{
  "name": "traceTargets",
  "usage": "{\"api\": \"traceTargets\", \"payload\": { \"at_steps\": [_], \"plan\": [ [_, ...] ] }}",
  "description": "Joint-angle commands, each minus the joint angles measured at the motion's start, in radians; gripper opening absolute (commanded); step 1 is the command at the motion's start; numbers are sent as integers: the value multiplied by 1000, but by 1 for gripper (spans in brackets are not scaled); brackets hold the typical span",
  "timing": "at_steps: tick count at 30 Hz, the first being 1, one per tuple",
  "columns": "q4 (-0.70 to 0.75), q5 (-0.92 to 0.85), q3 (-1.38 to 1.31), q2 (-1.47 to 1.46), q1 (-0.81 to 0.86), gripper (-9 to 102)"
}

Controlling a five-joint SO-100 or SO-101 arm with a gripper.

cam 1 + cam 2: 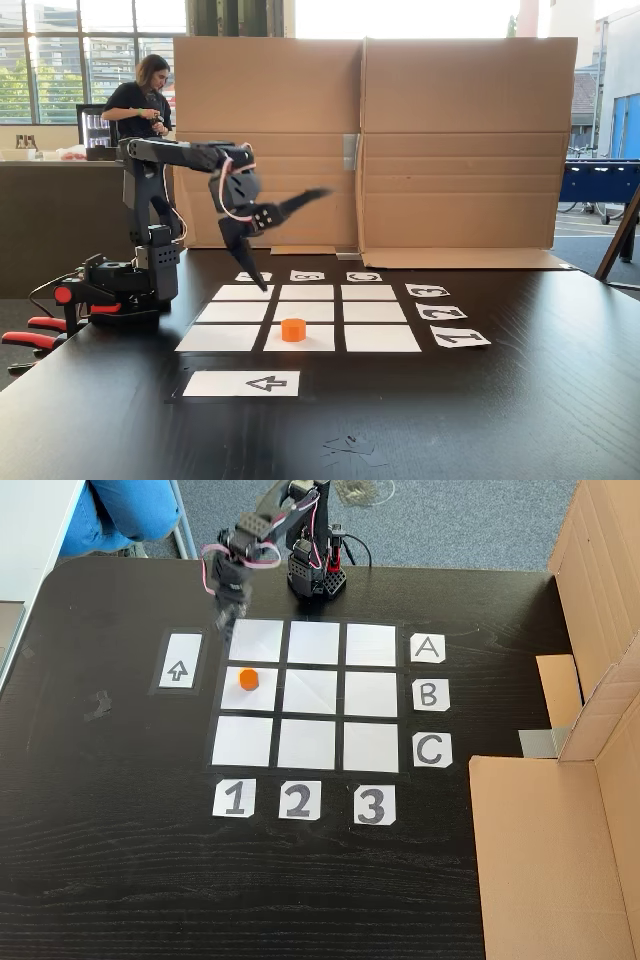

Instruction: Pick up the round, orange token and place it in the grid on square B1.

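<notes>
The round, orange token [293, 329] [249, 680] stands upright on a white cell of the grid [374, 312] [314, 693]. That cell lies in the row beside the B card and the column above the 1 card, so it is square B1 [316, 343] [263, 696]. My gripper [290, 235] [226, 620] hangs in the air over the grid's corner near cell A1, well above the token and apart from it. Its jaws are spread wide, one finger pointing down and the other out to the side, with nothing between them.
A white arrow card [243, 383] [178, 662] lies just outside the grid. Letter and number cards edge two sides. The arm's base [130, 280] [315, 575] is clamped at the table edge. Cardboard walls [450, 150] [560, 860] stand along one side. A person [140, 100] stands behind.
</notes>
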Motion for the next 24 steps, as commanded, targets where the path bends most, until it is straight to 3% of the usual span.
{"api": "traceTargets", "payload": {
  "at_steps": [1,9,13,17,22,24],
  "plan": [
    [-41,6,-9,153,81,97],
    [-201,54,-71,351,422,97],
    [-322,144,-74,433,624,96],
    [-350,233,-87,506,810,91],
    [-359,252,-2,632,1023,60],
    [-362,256,83,693,1080,35]
  ]
}}
